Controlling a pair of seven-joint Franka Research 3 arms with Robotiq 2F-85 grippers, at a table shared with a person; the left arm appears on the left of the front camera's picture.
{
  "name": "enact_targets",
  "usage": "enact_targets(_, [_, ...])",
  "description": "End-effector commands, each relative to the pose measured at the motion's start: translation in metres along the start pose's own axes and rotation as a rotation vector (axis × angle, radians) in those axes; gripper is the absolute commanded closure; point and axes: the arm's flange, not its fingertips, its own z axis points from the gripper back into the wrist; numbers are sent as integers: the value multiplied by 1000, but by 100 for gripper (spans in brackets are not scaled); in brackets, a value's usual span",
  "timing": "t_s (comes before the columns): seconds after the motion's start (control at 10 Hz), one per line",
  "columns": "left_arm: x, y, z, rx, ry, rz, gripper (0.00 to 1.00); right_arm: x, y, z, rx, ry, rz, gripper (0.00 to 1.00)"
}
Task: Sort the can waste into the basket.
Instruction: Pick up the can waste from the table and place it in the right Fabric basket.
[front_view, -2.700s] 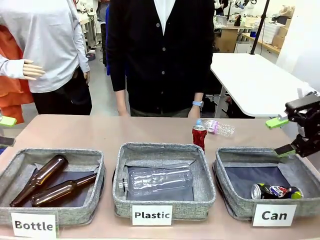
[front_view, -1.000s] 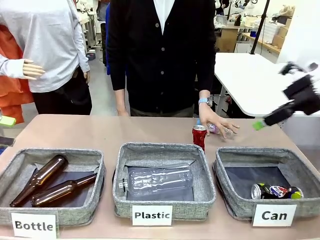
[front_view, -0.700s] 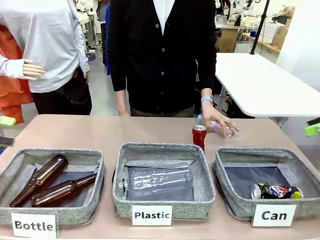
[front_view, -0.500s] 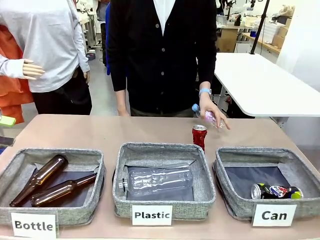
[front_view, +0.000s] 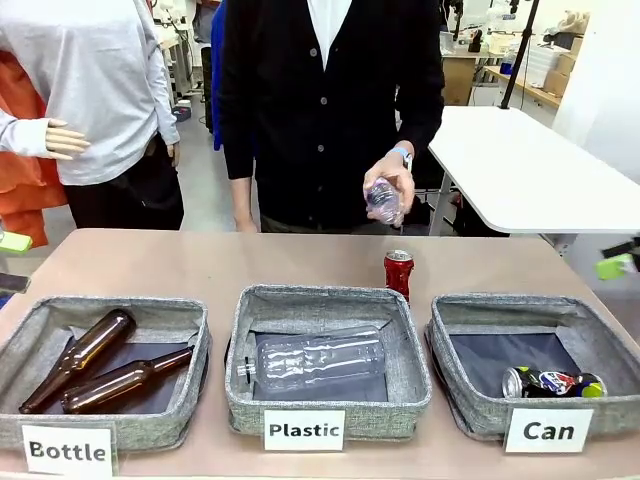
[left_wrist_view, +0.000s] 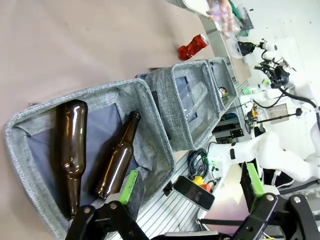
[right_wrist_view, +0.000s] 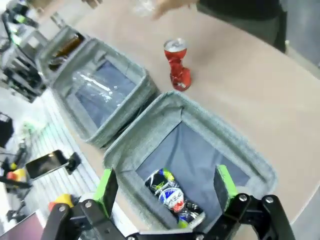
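Note:
A dented red can (front_view: 398, 272) stands upright on the table behind the middle basket, also seen as the red can (right_wrist_view: 177, 64) and the red can (left_wrist_view: 193, 46). A dark blue-black can (front_view: 552, 383) lies in the grey "Can" basket (front_view: 465, 408) at the right. My right gripper (right_wrist_view: 165, 187) hangs open and empty above that basket (right_wrist_view: 210, 130), over the dark can (right_wrist_view: 172, 197). One of its green pads (front_view: 612, 265) shows at the right edge. My left gripper (left_wrist_view: 190, 184) is open and empty at the table's left end, over the "Bottle" basket (left_wrist_view: 30, 130).
The person's hand (front_view: 395, 185) holds a clear plastic bottle (front_view: 383, 200) above the table's far side. The "Plastic" basket (front_view: 250, 390) holds another clear bottle (front_view: 320, 358). The "Bottle" basket (front_view: 150, 425) holds two brown bottles (front_view: 100, 365).
The person's hand picked the clear plastic bottle up off the table and raised it to waist height. My right arm swung out to the right edge. The red can stayed put.

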Motion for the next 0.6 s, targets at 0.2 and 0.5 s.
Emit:
enact_targets(0.2, [-1, -3, 3, -3, 9, 5, 0, 54, -9, -109, -101, 77, 213, 0])
enact_targets(0.5, [-1, -3, 3, -3, 9, 5, 0, 50, -15, -105, -82, 66, 229, 0])
